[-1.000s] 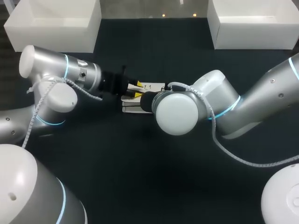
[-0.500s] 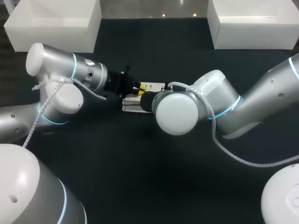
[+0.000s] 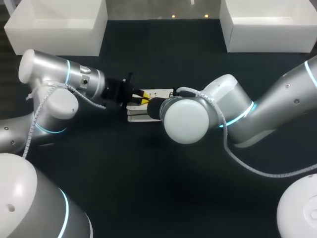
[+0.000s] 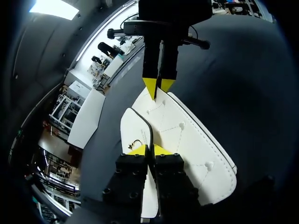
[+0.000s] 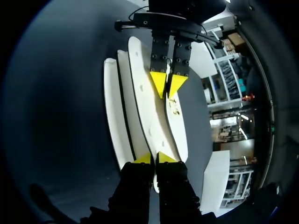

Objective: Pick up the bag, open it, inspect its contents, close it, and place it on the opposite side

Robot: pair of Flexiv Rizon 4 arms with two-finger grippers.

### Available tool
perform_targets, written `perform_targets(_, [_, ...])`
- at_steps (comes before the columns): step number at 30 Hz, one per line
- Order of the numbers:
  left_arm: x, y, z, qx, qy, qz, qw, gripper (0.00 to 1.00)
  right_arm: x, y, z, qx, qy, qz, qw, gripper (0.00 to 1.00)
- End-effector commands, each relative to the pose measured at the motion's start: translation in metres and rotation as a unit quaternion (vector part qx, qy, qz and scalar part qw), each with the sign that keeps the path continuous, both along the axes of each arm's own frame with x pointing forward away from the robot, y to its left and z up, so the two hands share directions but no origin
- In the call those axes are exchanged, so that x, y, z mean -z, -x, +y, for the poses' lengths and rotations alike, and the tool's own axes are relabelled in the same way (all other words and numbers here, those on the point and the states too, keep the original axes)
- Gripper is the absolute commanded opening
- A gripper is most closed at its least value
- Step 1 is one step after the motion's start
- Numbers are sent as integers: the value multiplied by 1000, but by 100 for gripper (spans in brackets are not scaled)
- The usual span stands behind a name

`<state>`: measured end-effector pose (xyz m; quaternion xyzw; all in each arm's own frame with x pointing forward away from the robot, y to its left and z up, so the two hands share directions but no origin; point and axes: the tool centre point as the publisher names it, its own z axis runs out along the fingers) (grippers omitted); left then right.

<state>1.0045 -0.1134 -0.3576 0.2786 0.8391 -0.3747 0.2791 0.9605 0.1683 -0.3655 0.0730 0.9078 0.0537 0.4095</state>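
Two tools, the left tool [image 4: 148,150] and right tool [image 5: 153,158], each pinch an edge of the white bag [image 4: 187,140] at mid-tabletop [image 3: 148,188], and the left arm [image 3: 59,84] has just drawn back leftward, likely starting to spread the bag open.

From the head view, the right arm's [image 3: 185,119] fat joint sits right over the right end effector [image 5: 153,158] and most of the bag [image 3: 140,112], so only the bag's left part and far edge peek out. Can't see inside the bag from any angle. The white bins [image 3: 59,25] at the bench's [image 3: 163,188] far corners are cut off.
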Motion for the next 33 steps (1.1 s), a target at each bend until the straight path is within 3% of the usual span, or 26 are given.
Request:
perform_targets(1, [5,-4,1,-7,4,3,1000,0,0,0,-5,1,0,-2,1000,0])
perform_targets(13, [4,-16,-19,-61,-23,-2,998,0,0,0,-5,1,0,-2,1000,0])
perform_targets(25, [-1,-11,-1,-11,17,5,1000,0,0,0,-5,1,0,-2,1000,0])
perform_targets(33, [2,-11,-7,-21,4,6,1000,0,0,0,-5,1,0,-2,1000,0])
